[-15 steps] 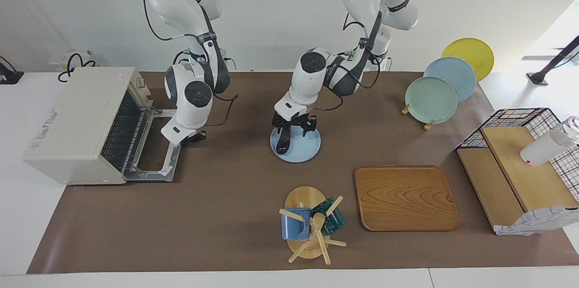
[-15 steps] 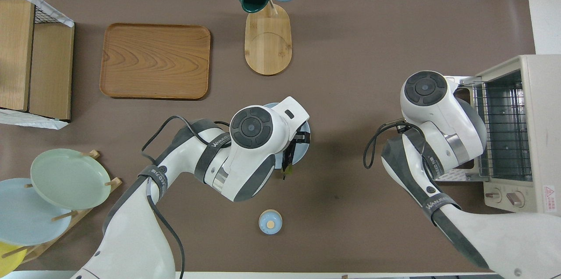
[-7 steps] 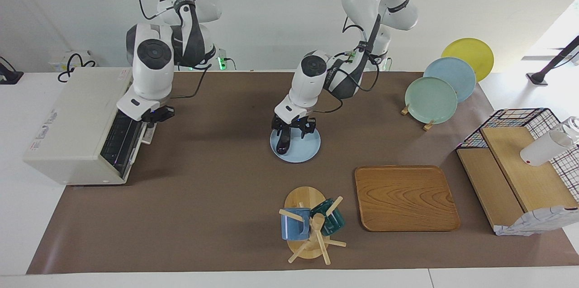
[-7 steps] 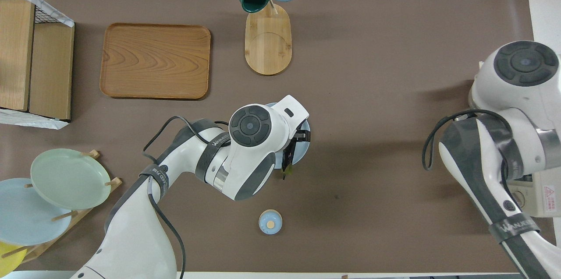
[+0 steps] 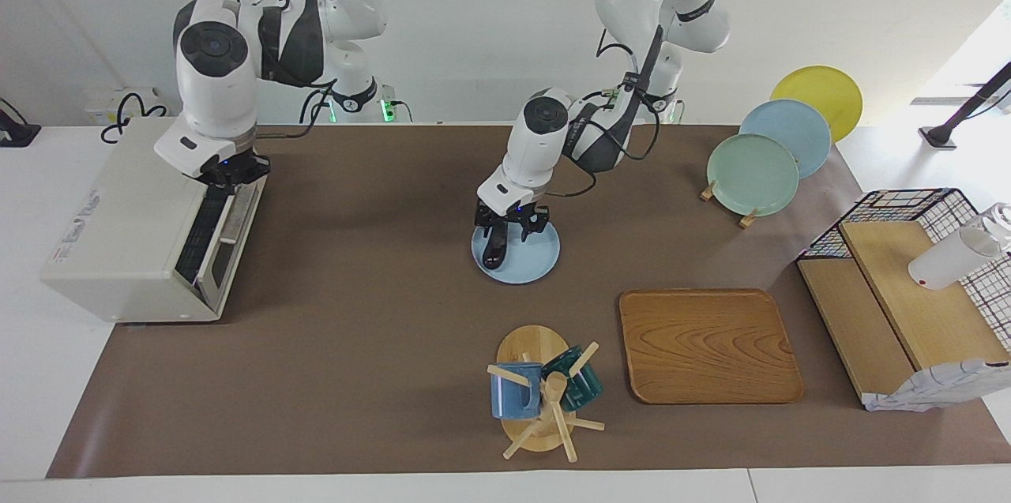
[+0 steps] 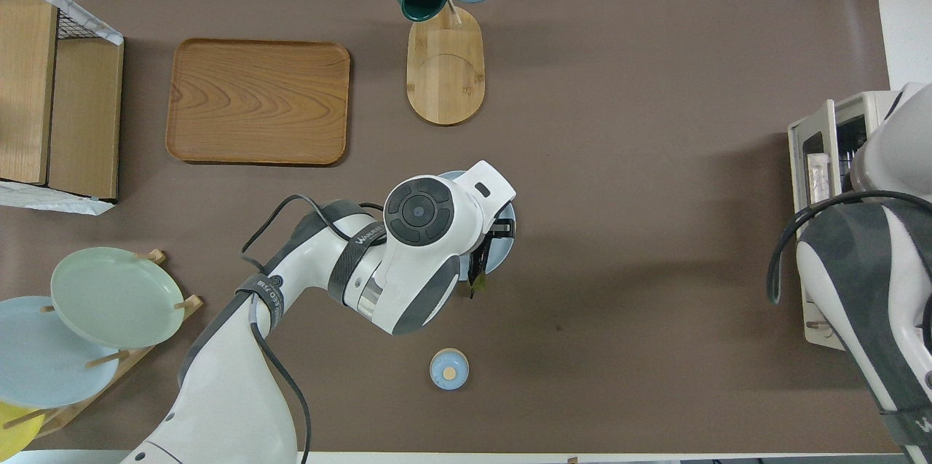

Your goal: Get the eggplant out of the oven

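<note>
The eggplant [image 5: 495,246] is a dark purple vegetable lying on a light blue plate [image 5: 535,257] in the middle of the table, outside the oven. In the overhead view the eggplant [image 6: 478,269] sticks out from under the left hand, green stem toward the robots. My left gripper [image 5: 509,224] hangs open just over the eggplant's end nearer the robots. The cream-white oven [image 5: 126,219] stands at the right arm's end of the table, its glass door [image 5: 215,242] swung up almost shut. My right gripper [image 5: 229,171] is at the door's top edge.
A mug tree [image 5: 539,396] with two mugs and a wooden tray [image 5: 708,345] lie farther from the robots than the plate. A plate rack [image 5: 754,174] and a wire basket with wooden boards [image 5: 900,298] stand at the left arm's end. A small blue lid [image 6: 448,368] lies near the robots.
The right gripper rose from the lowered oven door to the oven's top front, and the door swung from flat open to almost shut. The left gripper stayed over the eggplant on the plate.
</note>
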Robot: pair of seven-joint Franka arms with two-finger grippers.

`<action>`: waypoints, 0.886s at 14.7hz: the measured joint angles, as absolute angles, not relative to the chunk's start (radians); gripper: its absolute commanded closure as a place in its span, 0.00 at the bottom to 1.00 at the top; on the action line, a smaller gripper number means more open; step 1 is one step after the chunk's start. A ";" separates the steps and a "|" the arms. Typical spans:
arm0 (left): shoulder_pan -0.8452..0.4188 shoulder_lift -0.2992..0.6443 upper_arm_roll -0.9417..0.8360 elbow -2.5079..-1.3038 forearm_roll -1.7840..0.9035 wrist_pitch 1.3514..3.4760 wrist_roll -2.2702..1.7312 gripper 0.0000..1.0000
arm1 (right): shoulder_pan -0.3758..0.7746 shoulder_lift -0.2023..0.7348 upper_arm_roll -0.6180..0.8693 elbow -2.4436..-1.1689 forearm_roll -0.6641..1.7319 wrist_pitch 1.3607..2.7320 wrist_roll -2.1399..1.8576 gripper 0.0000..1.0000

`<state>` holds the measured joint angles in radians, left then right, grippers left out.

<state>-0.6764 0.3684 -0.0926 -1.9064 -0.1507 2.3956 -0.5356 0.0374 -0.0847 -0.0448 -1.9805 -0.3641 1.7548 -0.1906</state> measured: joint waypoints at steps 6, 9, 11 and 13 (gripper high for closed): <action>-0.687 0.373 -0.095 -1.909 -0.151 2.405 -0.536 0.26 | 0.033 -0.125 -0.044 -2.042 -0.226 1.870 -0.150 1.00; -0.690 0.374 -0.095 -1.910 -0.151 2.408 -0.536 0.27 | 0.032 -0.076 -0.041 -2.108 -0.223 1.983 -0.102 1.00; -0.690 0.376 -0.094 -1.910 -0.151 2.408 -0.536 0.38 | 0.031 -0.055 -0.044 -2.119 -0.223 1.997 -0.099 1.00; -0.690 0.377 -0.094 -1.910 -0.151 2.409 -0.537 0.52 | 0.031 -0.053 -0.046 -2.122 -0.223 2.001 -0.099 1.00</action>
<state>-0.6897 0.3766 -0.0942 -1.9101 -0.1512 2.4093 -0.5367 0.0307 -0.0531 -0.0463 -2.1221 -0.2231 2.0007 -0.0989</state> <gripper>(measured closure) 0.374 0.991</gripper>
